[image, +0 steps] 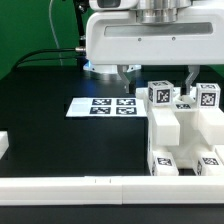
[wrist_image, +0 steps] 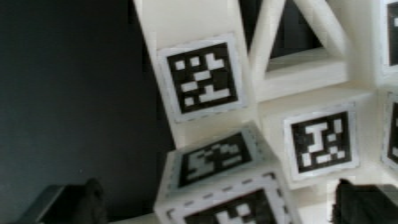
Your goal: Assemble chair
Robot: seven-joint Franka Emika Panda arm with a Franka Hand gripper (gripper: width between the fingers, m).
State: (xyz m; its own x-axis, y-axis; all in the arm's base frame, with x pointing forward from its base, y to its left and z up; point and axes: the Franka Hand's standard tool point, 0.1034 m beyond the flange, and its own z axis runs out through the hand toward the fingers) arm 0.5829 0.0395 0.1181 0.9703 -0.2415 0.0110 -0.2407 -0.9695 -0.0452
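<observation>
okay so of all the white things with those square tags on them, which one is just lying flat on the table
The marker board, the thin white sheet with tags lying flat on the black table, at the exterior view's left of the blocky chair parts, which stand raised in a cluster.

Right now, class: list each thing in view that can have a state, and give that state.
gripper: open, holding nothing.
chair: white tagged parts joined in one partly built cluster, resting on the table.
marker board: lying flat on the table, apart from the chair.
</observation>
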